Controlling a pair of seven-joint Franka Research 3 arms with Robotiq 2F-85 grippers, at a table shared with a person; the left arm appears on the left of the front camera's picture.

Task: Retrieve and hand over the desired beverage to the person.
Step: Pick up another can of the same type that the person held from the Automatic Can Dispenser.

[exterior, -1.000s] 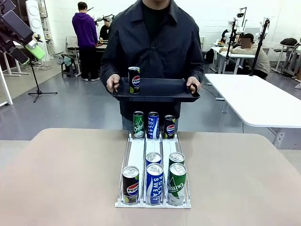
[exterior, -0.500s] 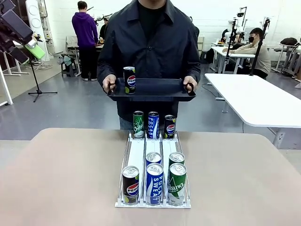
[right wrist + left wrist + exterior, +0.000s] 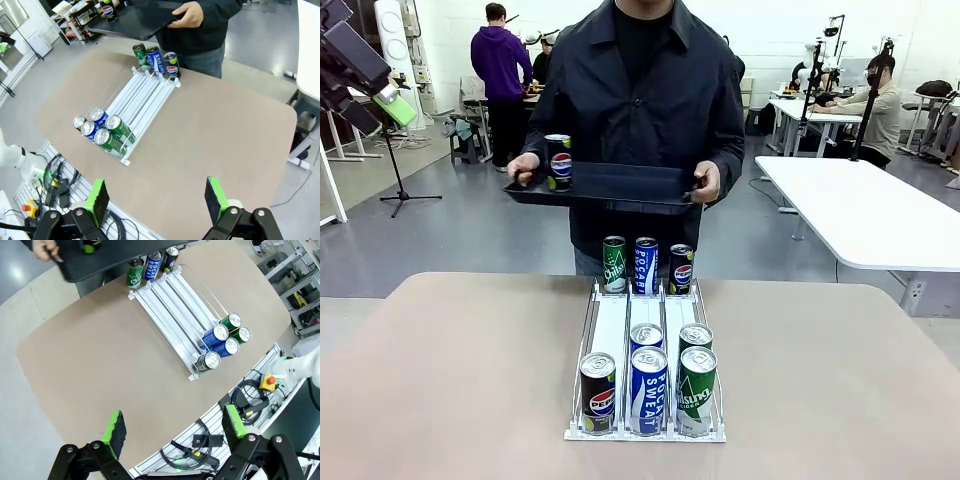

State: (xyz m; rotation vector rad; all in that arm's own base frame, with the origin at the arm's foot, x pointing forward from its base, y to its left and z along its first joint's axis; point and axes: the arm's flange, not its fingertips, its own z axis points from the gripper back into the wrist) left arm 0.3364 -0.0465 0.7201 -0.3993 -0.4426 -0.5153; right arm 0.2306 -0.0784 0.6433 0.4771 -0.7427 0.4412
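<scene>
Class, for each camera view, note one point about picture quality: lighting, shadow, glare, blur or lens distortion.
Front view: soft, even light; print on the aluminium drink cans in the white rack reads sharp; hardly any shadow on the tan tabletop. Left wrist view: wide-angle lens, tabletop edges look bowed. Right wrist view: same bowing; silver can lids shine bright.

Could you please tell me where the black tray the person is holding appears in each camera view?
Front view: black tray upper centre, held by the person.
Left wrist view: top left corner.
Right wrist view: top edge, left of centre.
Shared landmark: white can rack, its far end near the tray.
</scene>
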